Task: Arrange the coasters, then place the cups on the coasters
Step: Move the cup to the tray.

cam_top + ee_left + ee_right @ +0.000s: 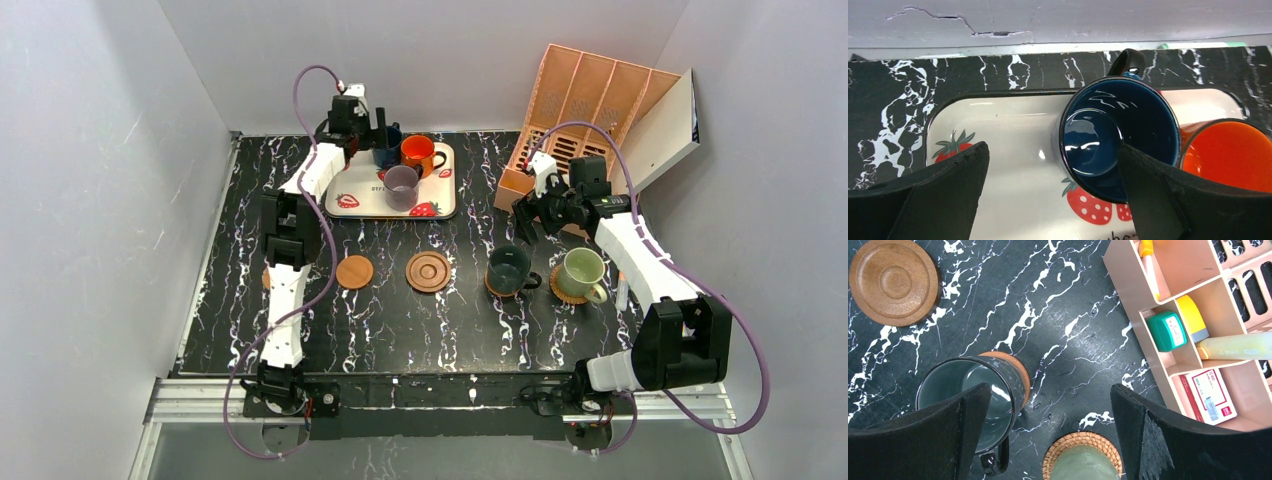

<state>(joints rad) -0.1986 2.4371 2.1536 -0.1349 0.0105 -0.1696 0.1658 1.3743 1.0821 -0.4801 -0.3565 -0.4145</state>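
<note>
now left claw (1051,150) spread over navy cup (1128,125), orange cup (1233,155) alongside; right claw (1049,387) spread near organizer (1193,260).

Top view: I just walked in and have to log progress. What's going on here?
Two robot arms are setting cups on coasters. The dark grey-green cup and the pale green cup sit on coasters on the right. The smooth coaster and the ringed coaster lie bare. The navy cup, orange cup and mauve cup stand on the strawberry tray, where the left pincer is open at the navy cup. The right pincer is open, empty.
</note>
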